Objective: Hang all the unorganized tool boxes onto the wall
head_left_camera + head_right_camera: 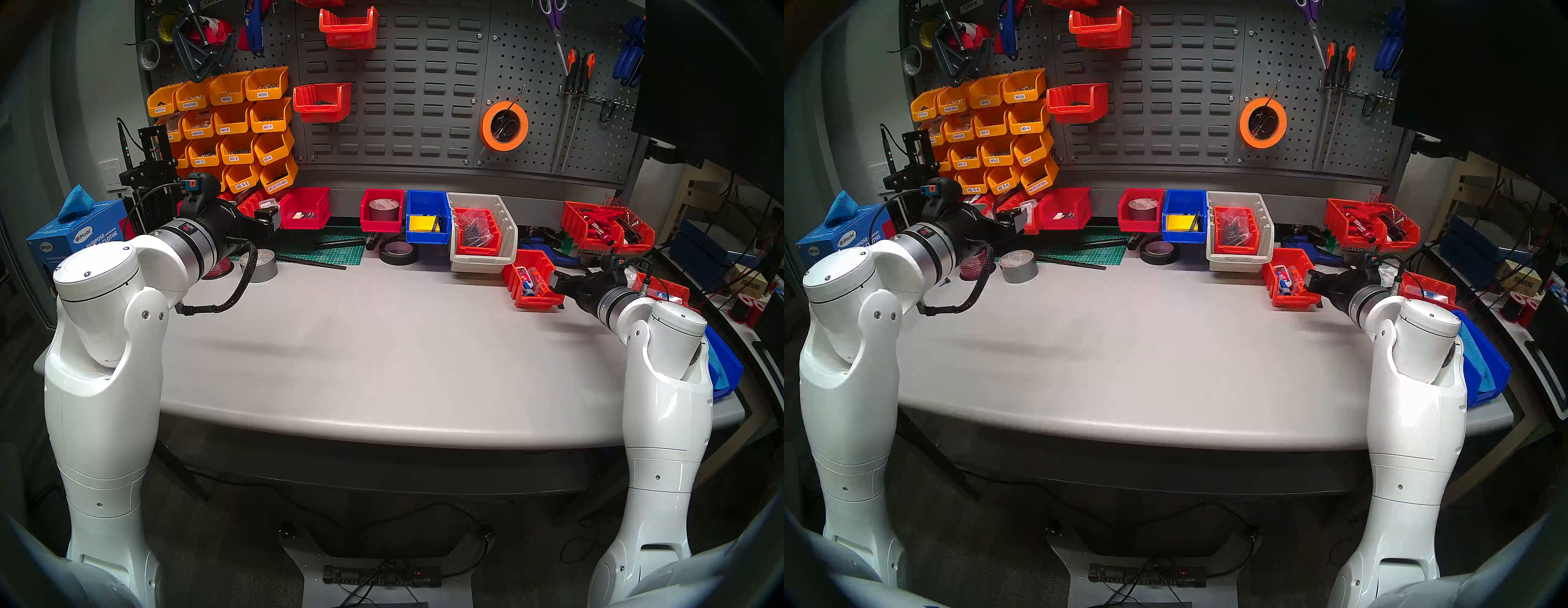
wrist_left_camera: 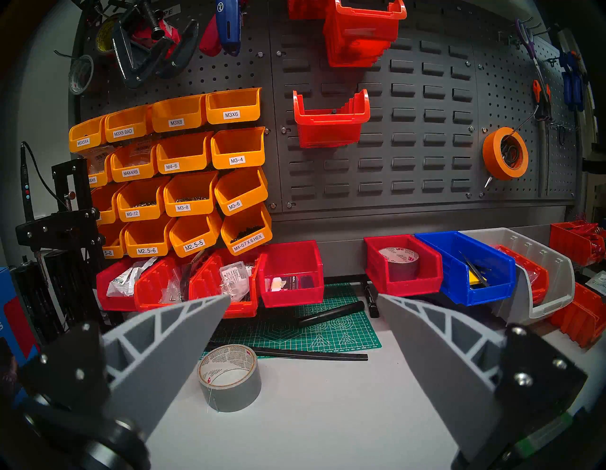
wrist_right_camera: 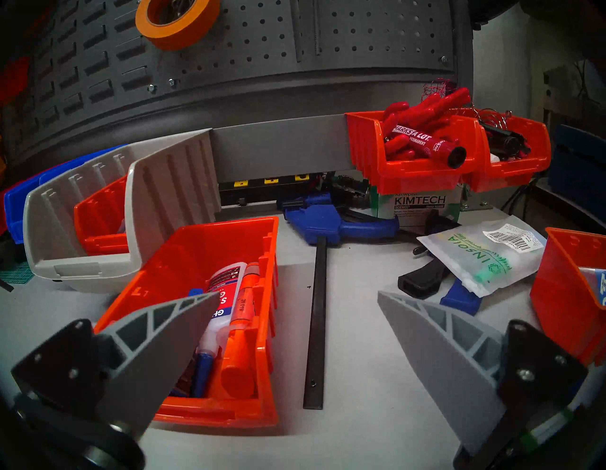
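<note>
**Both fingers spread, nothing held — bins on the counter and on the wall**

Right gripper (image 3: 295, 297): its 2 grey fingers (image 3: 170, 331) stand wide apart and empty, low over the counter (image 1: 382, 339). The left one of the pair overlaps the near end of an orange-red tool box (image 3: 210, 315) that lies on the counter and carries a glue bottle (image 3: 223, 295) and an orange marker; whether that finger touches the box cannot be told. A black bar clamp (image 3: 316, 295) with blue jaws lies between the fingers, farther off.

Left gripper (image 2: 303, 300): fingers (image 2: 170, 341) likewise spread and empty, held above the counter and pointed toward the wall (image 1: 424, 85). A roll of grey duct tape (image 2: 229, 377) stands on the counter just below and between them, with a green cutting mat (image 2: 328, 328) behind it.

Outward — along the counter's back edge stand a bright red tool box (image 1: 305, 208), a second red bin with a tape roll (image 1: 382, 210), a blue bin (image 1: 427, 218) and a grey bin (image 1: 483, 233) with an orange-red bin nested inside. 3 orange-red tool boxes hang on the wall's louvred slots, two upper (image 1: 350, 27) and a lower (image 1: 322, 102). The yellow-orange labelled bins (image 1: 229, 127) fill the pegboard at left; an orange tape roll (image 1: 504, 125) hangs at right.
</note>
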`<state>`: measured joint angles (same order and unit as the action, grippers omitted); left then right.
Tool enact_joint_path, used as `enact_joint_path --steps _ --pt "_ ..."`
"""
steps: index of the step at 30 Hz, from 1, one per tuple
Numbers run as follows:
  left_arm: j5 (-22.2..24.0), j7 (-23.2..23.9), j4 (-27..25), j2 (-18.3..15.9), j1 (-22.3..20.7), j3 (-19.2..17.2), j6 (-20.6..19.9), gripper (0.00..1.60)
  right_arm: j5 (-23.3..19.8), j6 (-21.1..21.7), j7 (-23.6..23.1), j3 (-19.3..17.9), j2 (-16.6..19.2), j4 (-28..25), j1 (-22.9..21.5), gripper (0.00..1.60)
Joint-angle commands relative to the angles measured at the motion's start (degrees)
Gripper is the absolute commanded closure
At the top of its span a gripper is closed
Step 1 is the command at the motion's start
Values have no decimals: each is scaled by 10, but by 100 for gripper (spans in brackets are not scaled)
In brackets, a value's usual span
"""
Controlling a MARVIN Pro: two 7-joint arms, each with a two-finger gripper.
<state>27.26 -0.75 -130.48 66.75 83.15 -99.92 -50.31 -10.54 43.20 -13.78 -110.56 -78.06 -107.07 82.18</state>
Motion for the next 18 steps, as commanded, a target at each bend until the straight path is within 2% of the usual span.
enact_joint_path --steps 1,14,15,16,17,18 --pt "-1 -1 -6 1 -4 0 5 0 3 -29 -4 8 3 13 -11 0" --pt "1 -2 -6 0 -4 1 6 0 15 -66 -6 27 5 57 -26 0" --pt "1 -2 -6 0 -4 1 5 0 17 -67 -5 29 6 57 -26 23" --pt "1 -2 -6 0 -4 1 5 0 18 -67 -5 29 6 58 -27 23" --pt "1 -2 -6 0 -4 1 6 0 18 -67 -4 29 6 58 -28 137" --pt "1 -2 -6 0 -4 1 6 0 19 -67 -4 30 6 58 -29 160"
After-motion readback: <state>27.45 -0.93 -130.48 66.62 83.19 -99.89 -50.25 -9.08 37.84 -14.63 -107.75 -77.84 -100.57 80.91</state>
